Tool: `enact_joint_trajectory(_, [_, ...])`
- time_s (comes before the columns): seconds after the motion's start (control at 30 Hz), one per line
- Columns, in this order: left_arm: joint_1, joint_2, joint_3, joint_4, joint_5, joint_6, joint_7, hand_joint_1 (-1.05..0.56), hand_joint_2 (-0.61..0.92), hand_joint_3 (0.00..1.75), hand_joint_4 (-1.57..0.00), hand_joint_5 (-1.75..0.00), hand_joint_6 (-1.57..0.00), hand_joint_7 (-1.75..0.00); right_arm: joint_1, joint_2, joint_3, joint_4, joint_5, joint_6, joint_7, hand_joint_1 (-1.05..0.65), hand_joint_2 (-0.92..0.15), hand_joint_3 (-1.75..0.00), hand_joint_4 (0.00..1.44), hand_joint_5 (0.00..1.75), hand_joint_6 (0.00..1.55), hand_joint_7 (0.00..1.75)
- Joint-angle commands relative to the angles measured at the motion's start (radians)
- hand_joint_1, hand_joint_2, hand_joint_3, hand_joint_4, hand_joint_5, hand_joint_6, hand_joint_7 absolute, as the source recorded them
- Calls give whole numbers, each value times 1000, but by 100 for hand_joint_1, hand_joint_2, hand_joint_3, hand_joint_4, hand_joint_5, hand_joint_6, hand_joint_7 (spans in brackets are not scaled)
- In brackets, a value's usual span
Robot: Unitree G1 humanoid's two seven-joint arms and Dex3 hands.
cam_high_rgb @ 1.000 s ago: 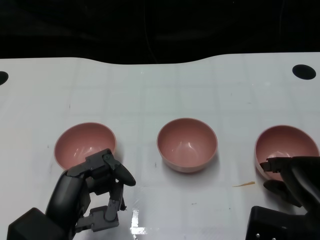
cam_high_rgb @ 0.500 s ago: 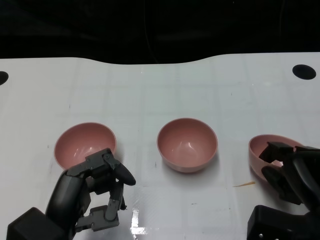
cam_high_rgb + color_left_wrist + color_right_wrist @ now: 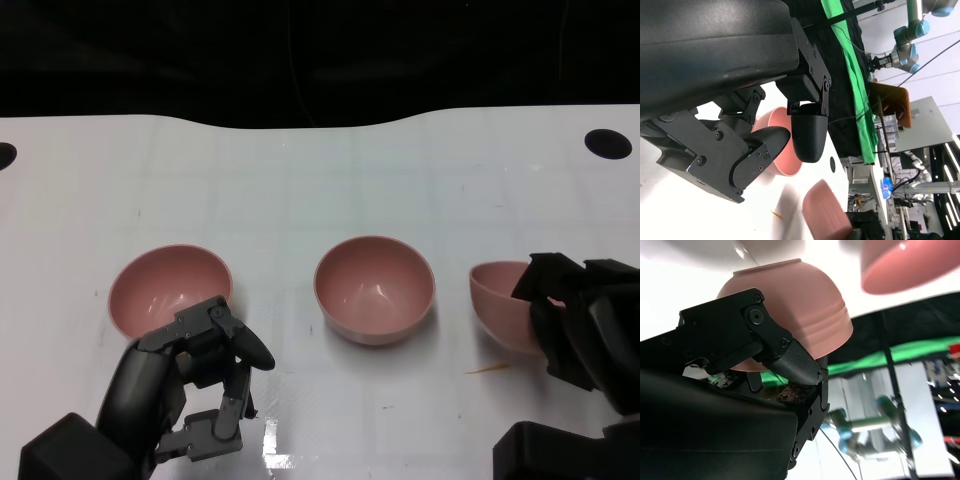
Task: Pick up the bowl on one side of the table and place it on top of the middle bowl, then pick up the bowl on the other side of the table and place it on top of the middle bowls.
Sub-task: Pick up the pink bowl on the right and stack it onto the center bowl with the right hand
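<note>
Three pink bowls show in the head view. The left bowl (image 3: 168, 285) and the middle bowl (image 3: 375, 288) stand upright on the white table (image 3: 320, 180). My right hand (image 3: 580, 325) grips the right bowl (image 3: 498, 300) by its rim, tilted, just right of the middle bowl. In the right wrist view, fingers (image 3: 790, 360) press on the held bowl (image 3: 805, 305), with the middle bowl (image 3: 910, 265) beyond it. My left hand (image 3: 195, 385) sits just in front of the left bowl, fingers curled in and holding nothing. The left wrist view shows its fingers (image 3: 807, 135) bare.
A small orange scrap (image 3: 487, 369) lies on the table under the held bowl. Round black holes mark the far right corner (image 3: 608, 143) and the far left edge (image 3: 3, 155). Beyond the table's back edge all is dark.
My right hand has closed on the right bowl, lifted it off the table and carried it leftward toward the middle bowl. The left hand and the other two bowls have stayed put.
</note>
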Motion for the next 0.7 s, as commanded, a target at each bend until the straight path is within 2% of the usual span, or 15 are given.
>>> enact_joint_trajectory(0.03, [-7, 5, 6, 8, -3, -9, -3, -13, 45, 128, -80, -175, -75, -136, 6, -4, -15, -29, -3, -9, -15, -14, -31, -135, 96, 175, 74, 167])
enact_joint_trajectory(0.27, [-14, 2, 9, 27, 10, -20, 5, -12, 44, 130, -81, -175, -75, -137, -43, 17, -22, -42, 13, -65, -49, -16, -28, -135, 96, 175, 73, 174])
enact_joint_trajectory(0.7, [-26, -8, 10, 51, 23, -31, 9, -13, 44, 131, -81, -175, -75, -138, -162, 60, 0, -30, -7, -112, -57, -16, -27, -145, 98, 175, 79, 166])
